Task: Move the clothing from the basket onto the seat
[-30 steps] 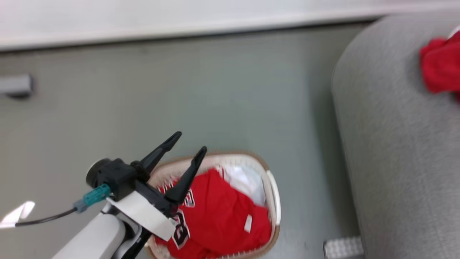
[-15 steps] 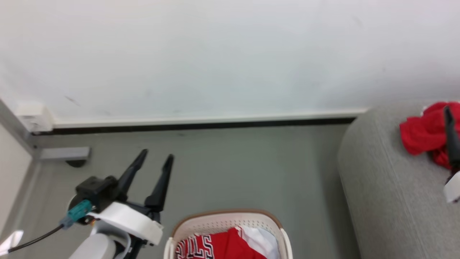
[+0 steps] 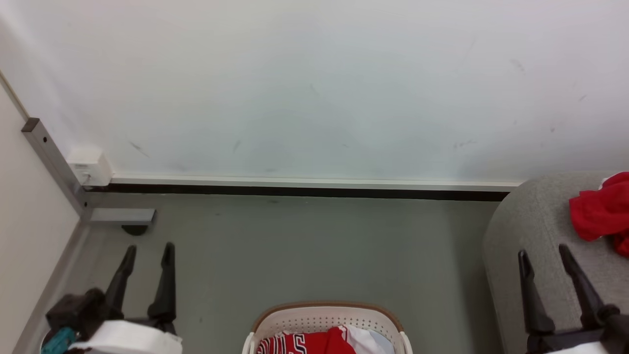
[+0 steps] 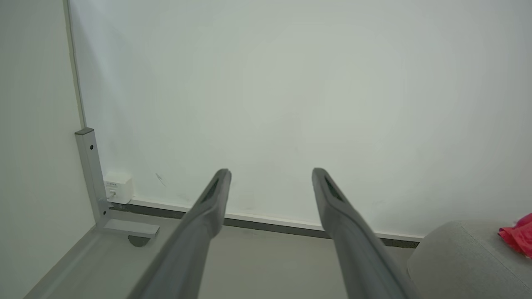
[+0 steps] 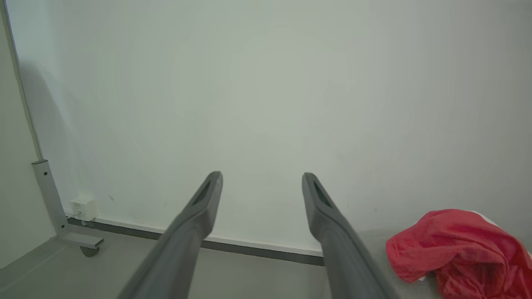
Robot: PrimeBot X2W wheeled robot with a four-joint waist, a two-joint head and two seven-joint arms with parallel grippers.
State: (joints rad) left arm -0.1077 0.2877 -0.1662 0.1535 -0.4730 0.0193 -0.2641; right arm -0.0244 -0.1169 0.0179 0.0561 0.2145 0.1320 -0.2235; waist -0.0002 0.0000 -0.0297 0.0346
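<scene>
A: Biggest things first?

B: Pale wall (image 3: 314,88) ahead, grey floor (image 3: 304,246) below it. Then the seat (image 3: 535,221) at right, one red garment (image 3: 599,211) lying on it.

A: And the basket?

B: Low centre of the head view, on the floor between the arms: basket (image 3: 324,307), cut off by the bottom edge. Inside, a red jersey (image 3: 295,344) with lettering, a white piece (image 3: 366,339) beside it. Partway through the job, judging by that.

A: Grippers?

B: Left gripper (image 3: 150,247) at lower left, against bare floor. Right gripper (image 3: 543,250) at lower right, showing against the seat. Both spread wide, nothing held, pointing toward the wall.

A: Next, then?

B: Probably a pick from the basket. Bend at the waist first, to bring the whole basket into sight. Come down from above, well inside its rim. Aim for a raised fold of the jersey, not a flat stretch. Pinch deep enough to catch cloth, yet shy of the bottom. Lift straight up until clear of the rim, then swing over to the seat.

A: Risks?

B: Dragging the basket along, snagging a finger in the holes, or hauling up the white piece half-caught.
</scene>
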